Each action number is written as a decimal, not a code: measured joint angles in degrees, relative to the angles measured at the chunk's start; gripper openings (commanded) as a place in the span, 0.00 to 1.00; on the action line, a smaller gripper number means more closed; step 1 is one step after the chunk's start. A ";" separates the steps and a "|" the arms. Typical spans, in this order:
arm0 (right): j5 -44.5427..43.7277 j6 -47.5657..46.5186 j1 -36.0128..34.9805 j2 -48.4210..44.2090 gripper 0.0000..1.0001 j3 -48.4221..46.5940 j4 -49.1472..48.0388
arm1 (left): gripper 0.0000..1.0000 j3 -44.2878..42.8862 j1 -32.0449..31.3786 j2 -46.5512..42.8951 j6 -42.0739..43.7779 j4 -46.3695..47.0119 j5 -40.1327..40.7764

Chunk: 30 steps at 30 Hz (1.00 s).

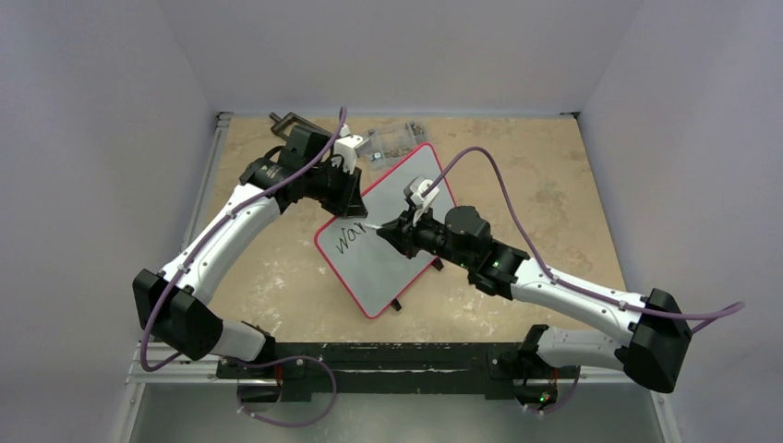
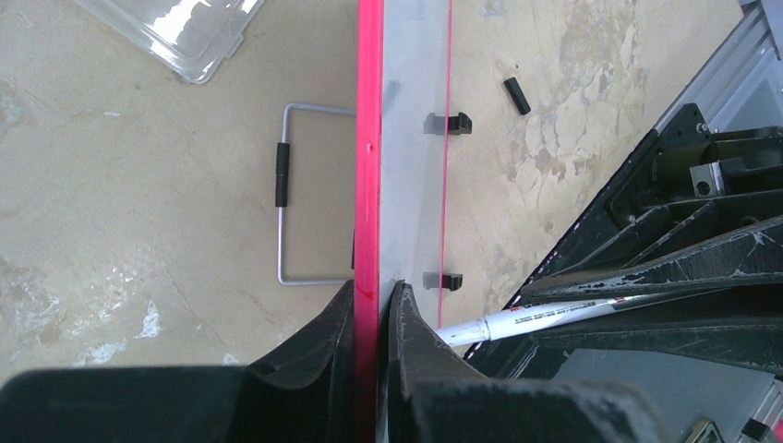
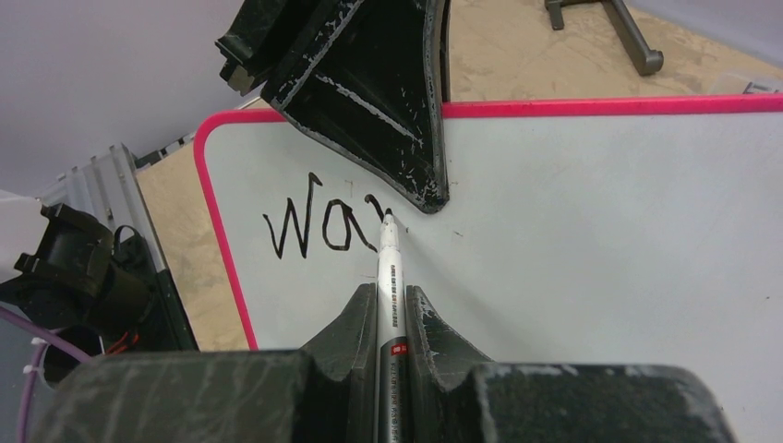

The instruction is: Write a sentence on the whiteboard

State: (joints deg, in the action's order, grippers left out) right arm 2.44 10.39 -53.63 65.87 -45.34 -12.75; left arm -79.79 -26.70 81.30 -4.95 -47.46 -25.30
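Right wrist view: the right gripper (image 3: pixel 390 300) has its jaws clamped narrowly on a white marker (image 3: pixel 387 258), whose tip touches the whiteboard (image 3: pixel 600 240) just right of the sentence (image 3: pixel 319 226), which reads "Wa" plus a part-formed letter beside the left red rim, with blank white to the right. Beyond it the left gripper (image 2: pixel 372 297) pinches the board's far red edge. From the top external view the board sits askew at mid-table (image 1: pixel 554 185), a clear box (image 1: pixel 392 140) near its far corner and bare tabletop to its right

The whiteboard (image 1: pixel 383 268) stands tilted on the table (image 1: pixel 554 175), the parts box (image 1: pixel 392 141) by its far corner.
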 measured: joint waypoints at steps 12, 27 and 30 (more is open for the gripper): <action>-1.99 0.04 -0.07 0.50 0.00 -1.49 0.11 | 0.00 0.02 0.00 0.00 -0.02 0.02 0.00; -1.44 -0.50 -0.04 0.46 0.00 -2.05 1.29 | 0.00 0.02 -0.02 -0.04 -0.04 0.02 -0.02; -1.03 -0.81 0.00 -0.17 0.00 -2.05 2.27 | 0.00 0.02 -0.09 -0.15 -0.07 0.00 -0.02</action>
State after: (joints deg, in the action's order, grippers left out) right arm 1.41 9.58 -53.63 65.69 -47.40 -10.48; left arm -79.77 -26.79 81.14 -5.02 -47.46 -25.32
